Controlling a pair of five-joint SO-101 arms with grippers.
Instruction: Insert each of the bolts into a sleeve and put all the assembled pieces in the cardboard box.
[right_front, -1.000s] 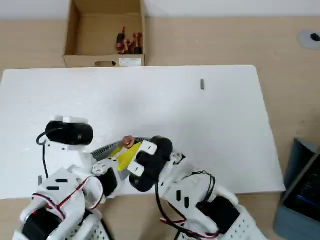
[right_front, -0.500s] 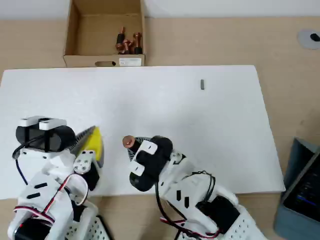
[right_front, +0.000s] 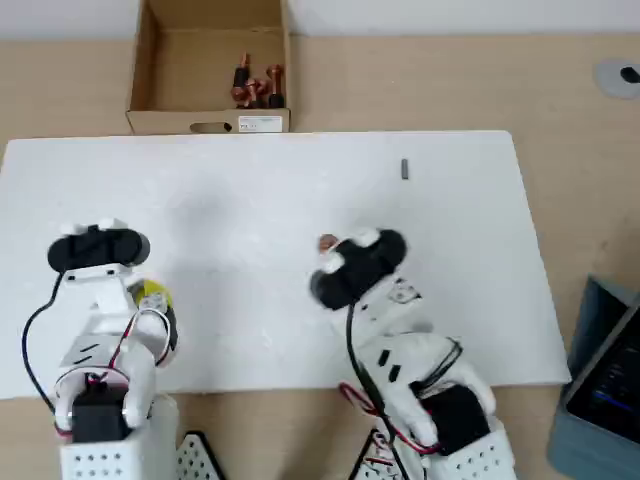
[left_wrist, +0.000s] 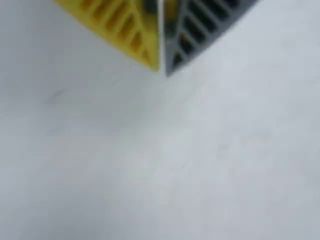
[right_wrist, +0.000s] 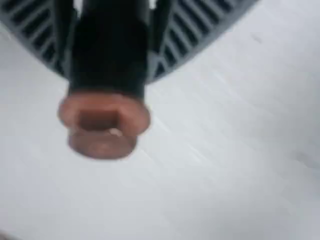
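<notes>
One sleeved bolt (right_wrist: 103, 122) is clamped in the right gripper (right_wrist: 110, 55). The left gripper (left_wrist: 161, 61) is closed, empty. The cardboard box (right_front: 140, 70) label (right_front: 261, 123) is illegible.

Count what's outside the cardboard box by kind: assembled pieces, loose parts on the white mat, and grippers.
Assembled piece, held in the right gripper: 1
Small dark loose part on the white mat: 1
Grippers, the left gripper and the right: 2
Total: 4
</notes>
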